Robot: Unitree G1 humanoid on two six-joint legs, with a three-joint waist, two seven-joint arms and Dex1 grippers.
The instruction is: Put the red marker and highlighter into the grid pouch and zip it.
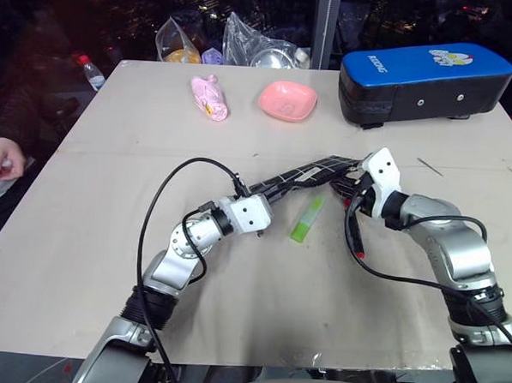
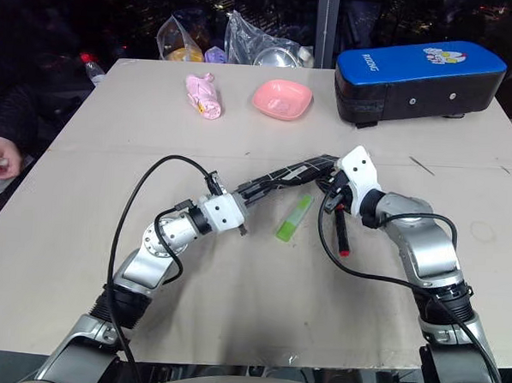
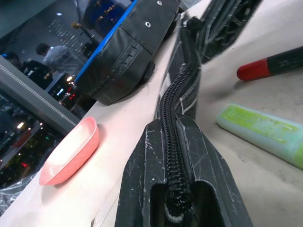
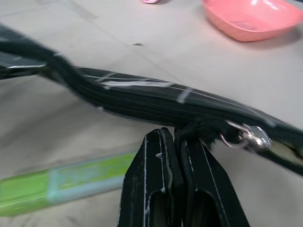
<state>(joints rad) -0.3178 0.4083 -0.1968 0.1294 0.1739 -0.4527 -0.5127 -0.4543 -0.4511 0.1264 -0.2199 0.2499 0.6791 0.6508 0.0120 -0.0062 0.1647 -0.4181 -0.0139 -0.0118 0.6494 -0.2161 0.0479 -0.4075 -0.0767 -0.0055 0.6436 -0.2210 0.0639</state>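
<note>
The grid pouch (image 1: pixel 308 173) is held off the table, stretched edge-up between my two grippers. My left gripper (image 1: pixel 270 194) is shut on the pouch's near end, its fingers (image 3: pixel 142 189) clamped over the zipper teeth. My right gripper (image 4: pixel 173 137) is shut on the black zipper pull beside a small metal ring (image 4: pixel 246 137) at the pouch's far end. The lime-green highlighter (image 1: pixel 307 220) lies on the table just below the pouch. The red marker (image 2: pixel 343 235) lies on the table under my right wrist, partly hidden by it.
A big blue-topped black case (image 1: pixel 425 80) stands at the back right. A pink bowl (image 1: pixel 287 100) and a pink soft object (image 1: pixel 209 96) sit at the back middle, with plastic bags (image 1: pixel 246 45) behind. A person's hand (image 1: pixel 1 165) rests at the left edge.
</note>
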